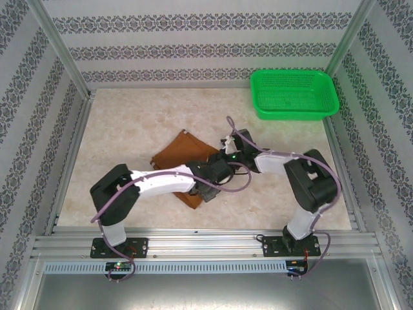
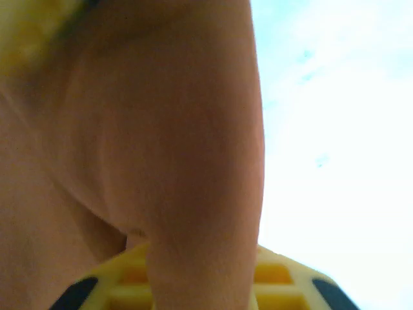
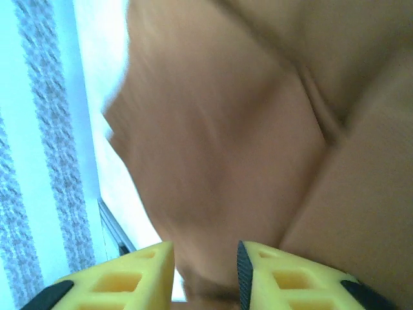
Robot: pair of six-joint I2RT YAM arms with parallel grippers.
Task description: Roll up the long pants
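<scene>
Pants (image 1: 182,152) are lying on the bench (image 1: 126,132) as a folded rust-brown bundle, a little left of centre. They are well apart from the green basket (image 1: 294,114) sitting at the far right corner. Both arms are reaching inward and meeting over the bundle's near-right edge, so that part of the cloth is lying hidden under them. Left hand (image 2: 202,281): its wrist camera is showing a thick fold of brown cloth running down between the two yellow fingers (image 2: 122,287) and filling the gap from one to the other. I am reading this as the hand grasping a fold of the pants. Right hand (image 3: 205,261): its two yellow fingers (image 3: 129,281) are standing apart with a clear slot between them. Brown cloth is lying close beyond the tips, creased into overlapping layers. This hand is sitting released, pinching nothing. At the left of that view, pale bench and the patterned wall (image 3: 51,129) are showing past the cloth's edge.
</scene>
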